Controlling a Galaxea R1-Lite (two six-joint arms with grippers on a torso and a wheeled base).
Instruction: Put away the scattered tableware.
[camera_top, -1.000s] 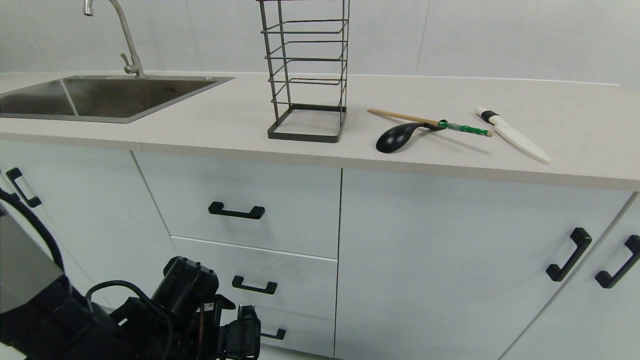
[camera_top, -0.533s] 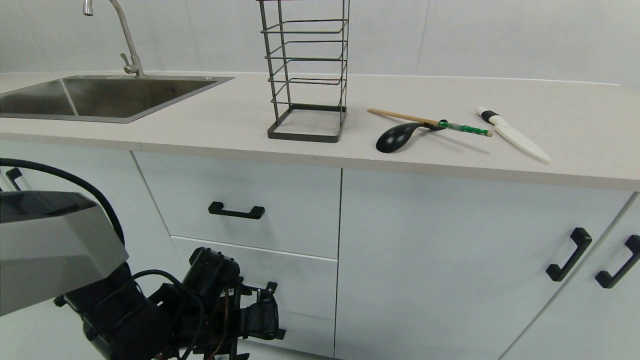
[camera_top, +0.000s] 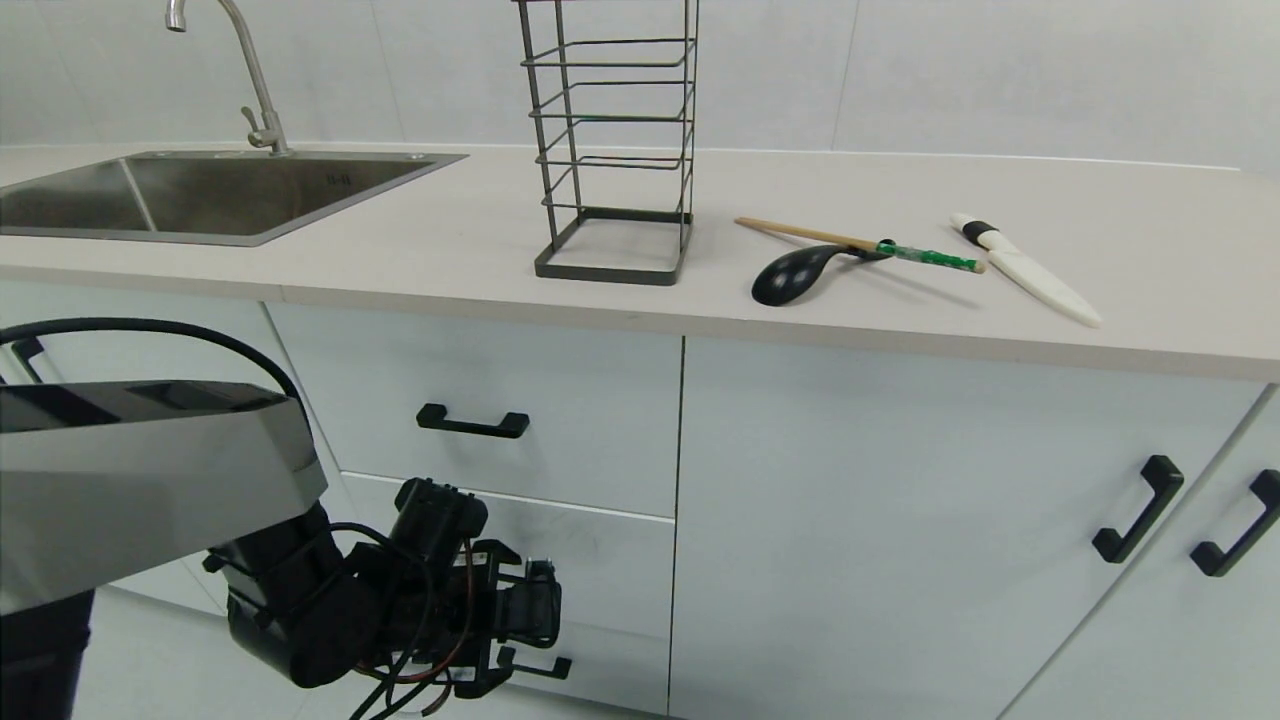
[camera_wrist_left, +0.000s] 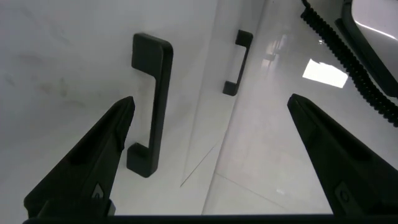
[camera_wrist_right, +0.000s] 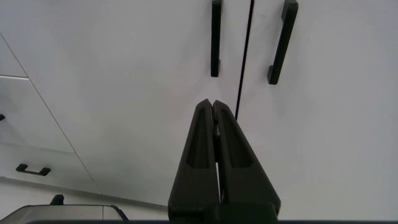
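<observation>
Left gripper (camera_top: 545, 630) is low at the drawer fronts, fingers (camera_wrist_left: 102, 158) spread wide, a drawer handle (camera_wrist_left: 149, 106) just past one tip. Right gripper (camera_wrist_right: 213, 106) is pinched closed, facing the cabinet door handles (camera_wrist_right: 216, 37). Spoon (camera_top: 795, 275), chopsticks (camera_top: 858, 243) and knife (camera_top: 1025, 270) lie on the countertop (camera_top: 400, 250), well above the left fingers, near the wire rack (camera_top: 615, 150).

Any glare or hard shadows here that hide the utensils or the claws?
Head view: even light; the spoon, wooden stick and knife cast only soft shadows on the countertop. Left wrist view: a bright reflection on the glossy floor, clear of the open left claw. Right wrist view: flat light, no glare around the shut right claw.
</observation>
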